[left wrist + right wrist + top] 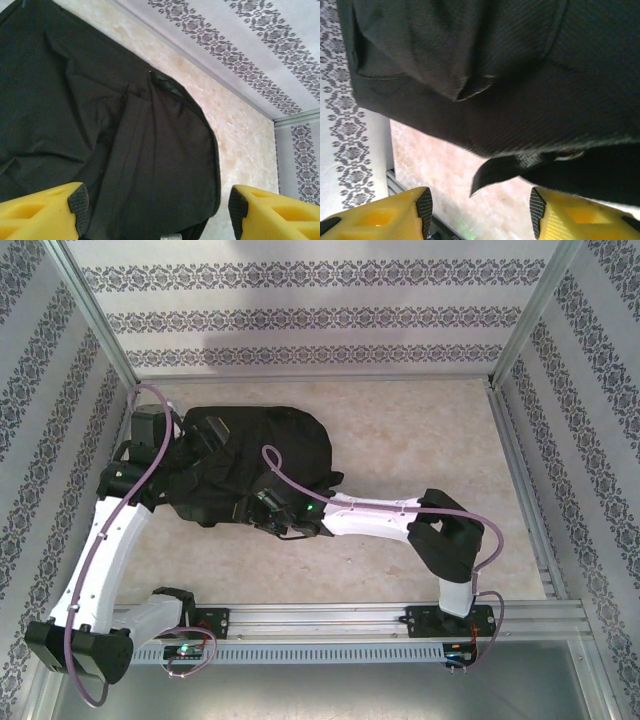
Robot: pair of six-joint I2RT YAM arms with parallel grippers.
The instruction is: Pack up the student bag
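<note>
The student bag [275, 445] is a black soft backpack lying flat at the back left of the table. My left gripper [205, 437] hovers over its left part. In the left wrist view this gripper [157, 210] stands open, its yellow fingers [47, 210] wide apart above the bag's rounded fabric [125, 150], gripping nothing. My right gripper [272, 506] is at the bag's near edge. In the right wrist view it [480, 212] is open too. The bag [495, 75] hangs just beyond it, and a black strap end [492, 175] dangles between the fingers, untouched.
The beige table top [420, 450] has free room to the right of the bag. Patterned walls [300, 310] with metal posts close in the back and both sides. An aluminium rail [340, 620] carrying both arm bases runs along the near edge.
</note>
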